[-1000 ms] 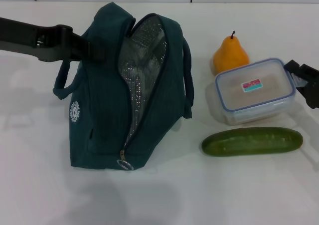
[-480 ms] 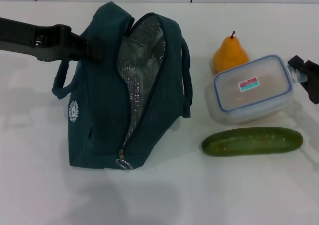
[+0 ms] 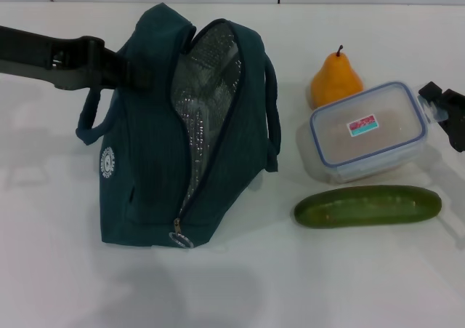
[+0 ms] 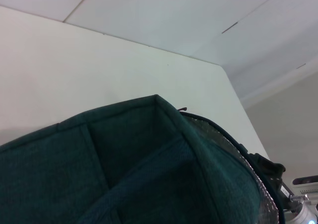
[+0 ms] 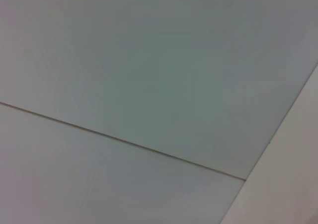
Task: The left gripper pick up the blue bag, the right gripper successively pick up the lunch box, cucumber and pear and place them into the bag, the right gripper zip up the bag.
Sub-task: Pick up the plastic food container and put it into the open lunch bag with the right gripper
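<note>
The blue bag (image 3: 185,132) stands on the white desk (image 3: 58,270) at about nine o'clock from the food, unzipped, its foil-lined mouth gaping toward three o'clock. The left gripper (image 3: 120,70) is clamped on the bag's upper fabric at the ten o'clock side, by the handle. If that hold gives or the arm sags, the mouth could fold shut and leave too narrow a slot for the lunch box (image 3: 367,132), the bulkiest item to go in. The near handle, draped down the bag's three o'clock face, could also snag the box on its way across.

The lunch box sits at three o'clock from the bag, and it looks slightly raised or tilted, though the view does not settle that. The right gripper (image 3: 445,113) is at the box's three o'clock end, its fingers closed on the lid edge. A grip on one short end only would let the smooth box swing or slip out.

The cucumber (image 3: 367,206) lies just at six o'clock of the box, lengthwise across. A low sweep of the box could roll it.

The pear (image 3: 336,79) stands upright at eleven o'clock of the box, just beside its far edge, and a nudge from the box could topple it.
</note>
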